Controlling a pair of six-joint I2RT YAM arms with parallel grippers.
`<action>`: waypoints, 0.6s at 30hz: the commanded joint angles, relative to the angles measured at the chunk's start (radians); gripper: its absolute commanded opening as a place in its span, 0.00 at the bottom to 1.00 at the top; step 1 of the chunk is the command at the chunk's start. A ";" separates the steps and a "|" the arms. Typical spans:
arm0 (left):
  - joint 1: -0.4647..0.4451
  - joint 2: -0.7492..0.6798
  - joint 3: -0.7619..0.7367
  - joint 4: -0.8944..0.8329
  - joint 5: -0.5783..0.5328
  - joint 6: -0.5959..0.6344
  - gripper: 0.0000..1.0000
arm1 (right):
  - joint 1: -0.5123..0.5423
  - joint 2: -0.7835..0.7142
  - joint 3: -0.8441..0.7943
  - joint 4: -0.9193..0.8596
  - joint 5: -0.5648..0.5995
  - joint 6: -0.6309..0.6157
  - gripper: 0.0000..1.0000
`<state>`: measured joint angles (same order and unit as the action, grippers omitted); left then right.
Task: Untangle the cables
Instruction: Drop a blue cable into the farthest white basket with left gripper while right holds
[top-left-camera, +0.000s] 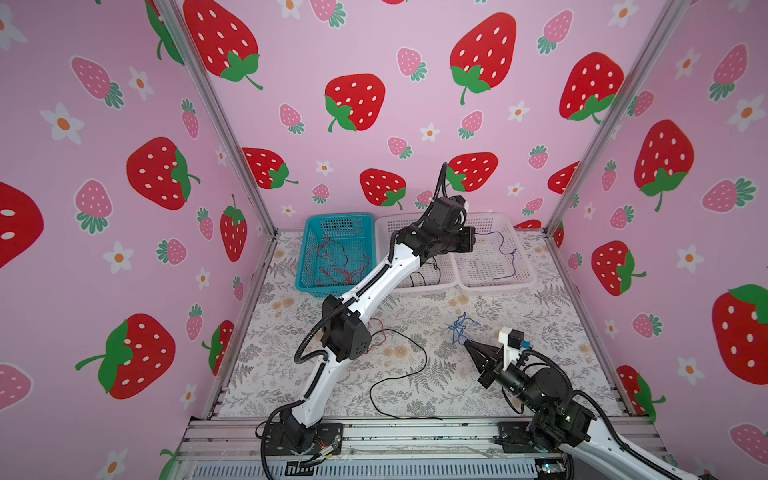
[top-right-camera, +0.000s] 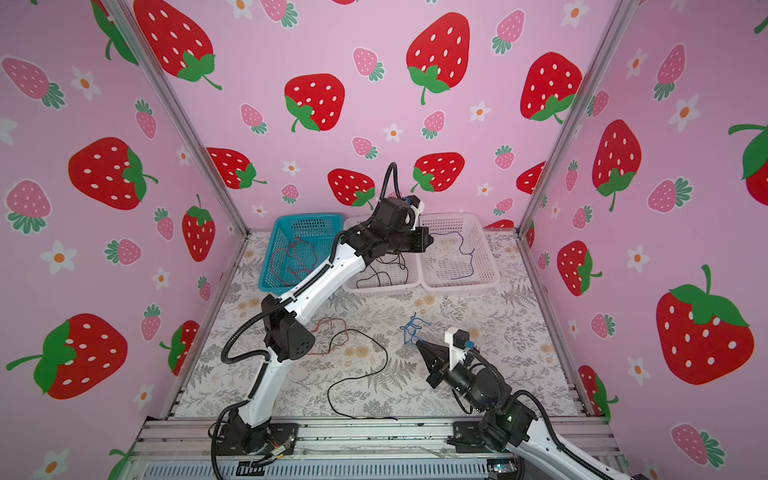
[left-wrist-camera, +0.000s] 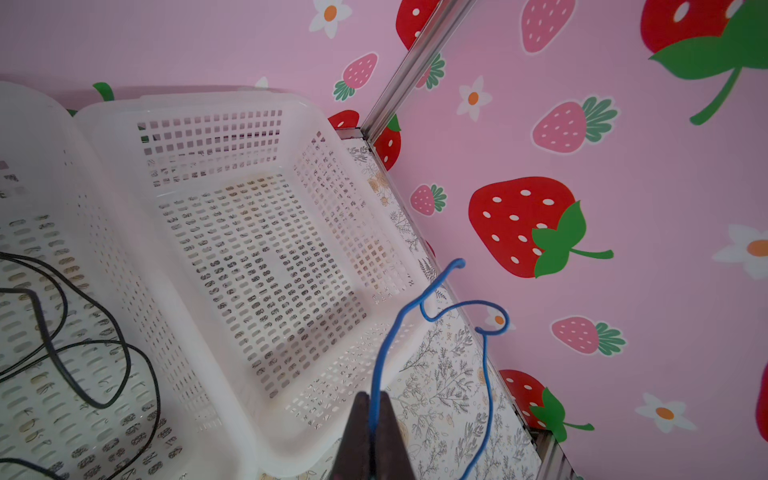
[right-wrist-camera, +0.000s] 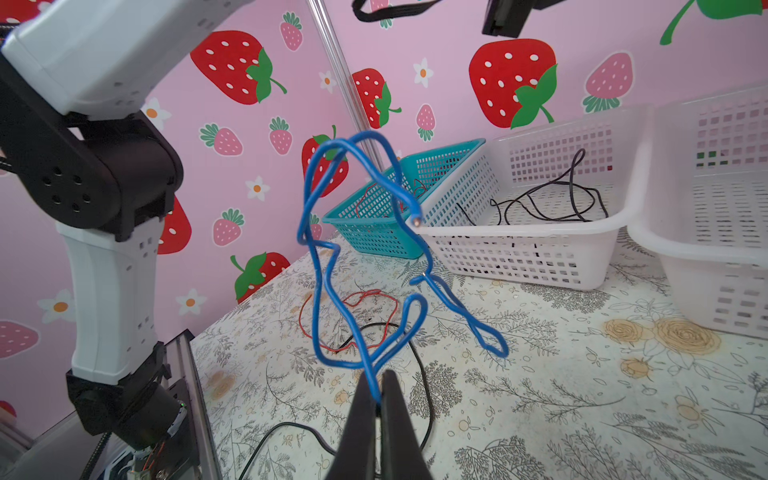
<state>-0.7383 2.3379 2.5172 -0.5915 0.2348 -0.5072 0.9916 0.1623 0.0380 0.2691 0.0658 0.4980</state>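
over right white basket (left-wrist-camera: 232, 99) — left gripper (left-wrist-camera: 374, 397) pinches blue cable (left-wrist-camera: 487, 374)

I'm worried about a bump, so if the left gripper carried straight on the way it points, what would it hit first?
Most likely the rightmost white basket ahead of it, either its perforated floor or its far wall; depth is unclear. The left gripper is shut on a blue cable.

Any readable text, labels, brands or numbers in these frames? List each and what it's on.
None readable in any view.
Teal plastic basket, two white plastic baskets: no labels.
Pink strawberry-print walls, floral table cover: pattern only.
White-and-black robot arms: no legible markings.
Thin blue cable in the left gripper, tangled blue cable in the right gripper: plain insulation.
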 joint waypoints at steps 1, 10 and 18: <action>-0.009 0.048 0.076 0.084 -0.013 -0.023 0.00 | -0.005 -0.028 -0.010 0.002 -0.022 0.012 0.00; -0.020 0.180 0.147 0.137 -0.051 -0.040 0.00 | -0.005 -0.049 -0.010 -0.001 -0.034 0.012 0.00; -0.011 0.215 0.154 0.144 -0.054 -0.042 0.05 | -0.005 -0.049 -0.012 0.002 -0.035 0.012 0.00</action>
<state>-0.7528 2.5595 2.6263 -0.4793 0.1925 -0.5465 0.9916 0.1230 0.0341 0.2623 0.0383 0.5003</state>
